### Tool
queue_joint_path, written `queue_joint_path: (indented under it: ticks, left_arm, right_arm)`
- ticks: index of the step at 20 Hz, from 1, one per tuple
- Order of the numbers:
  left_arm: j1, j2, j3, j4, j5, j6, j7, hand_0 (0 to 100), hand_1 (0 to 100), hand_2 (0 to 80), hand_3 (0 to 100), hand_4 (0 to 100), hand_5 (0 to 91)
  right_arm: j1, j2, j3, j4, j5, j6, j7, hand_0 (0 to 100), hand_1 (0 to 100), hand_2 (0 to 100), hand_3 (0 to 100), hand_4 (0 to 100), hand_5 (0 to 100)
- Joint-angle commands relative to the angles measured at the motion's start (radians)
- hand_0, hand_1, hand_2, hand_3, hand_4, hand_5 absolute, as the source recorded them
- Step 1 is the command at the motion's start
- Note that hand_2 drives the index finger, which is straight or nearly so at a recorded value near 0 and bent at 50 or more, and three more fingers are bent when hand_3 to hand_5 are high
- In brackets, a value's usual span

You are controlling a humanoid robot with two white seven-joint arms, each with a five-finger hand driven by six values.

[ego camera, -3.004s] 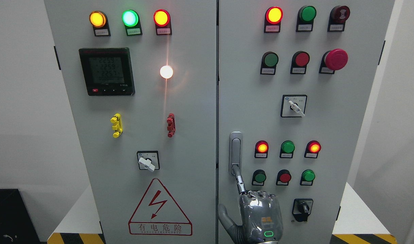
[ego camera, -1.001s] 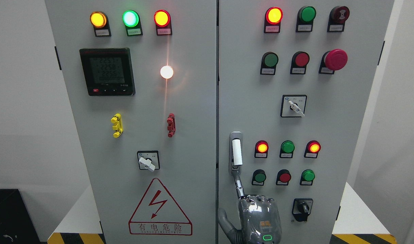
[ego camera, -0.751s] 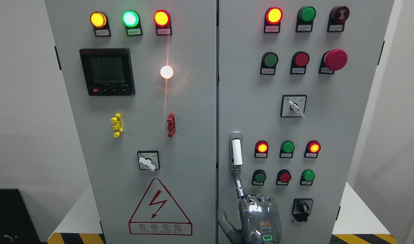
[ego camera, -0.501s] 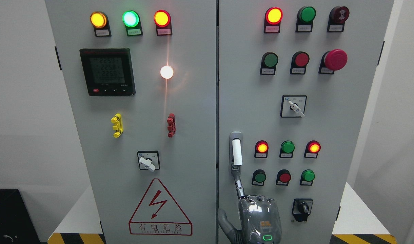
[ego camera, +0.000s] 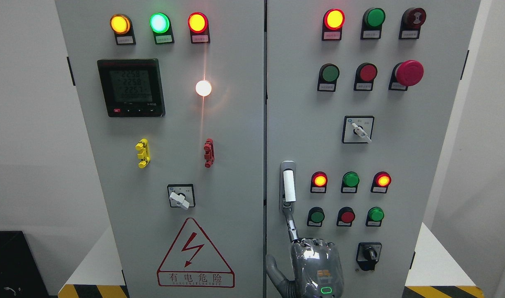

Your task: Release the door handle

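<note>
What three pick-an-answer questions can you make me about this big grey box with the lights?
1. Where is the right hand?
A) on the meter
B) just below the handle on the right door
C) by the top lamps

2. What colour is the big mushroom button?
A) blue
B) yellow
C) red

3. The green lamp on the left door is:
A) glowing
B) dark
C) missing

Answers:
1 B, the hand comes up from the bottom edge to the foot of the handle.
2 C, it sticks out dark red on the right door.
3 A, it shines bright between the yellow and red lamps.
</note>
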Motion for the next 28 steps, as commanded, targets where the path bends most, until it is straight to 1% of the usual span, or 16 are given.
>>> queue_joint_path:
  ticks: [1, 28]
  left_arm:
    - [0.0, 0.0, 0.0, 0.0, 0.0, 0.001, 0.0, 12, 56, 0.0, 0, 0, 0.0]
    - [0.0, 0.0, 0.0, 0.0, 0.0, 0.001, 0.0, 12, 56, 0.0, 0, 0, 0.0]
  right_arm:
    - [0.0, 0.0, 0.001, -0.017, 0.0, 0.0, 0.0, 40, 35, 4, 100, 100, 100]
    - [-0.003, -0.002, 0.004, -0.067, -0.001, -0.003, -0.003, 40, 34, 5, 100, 100, 100]
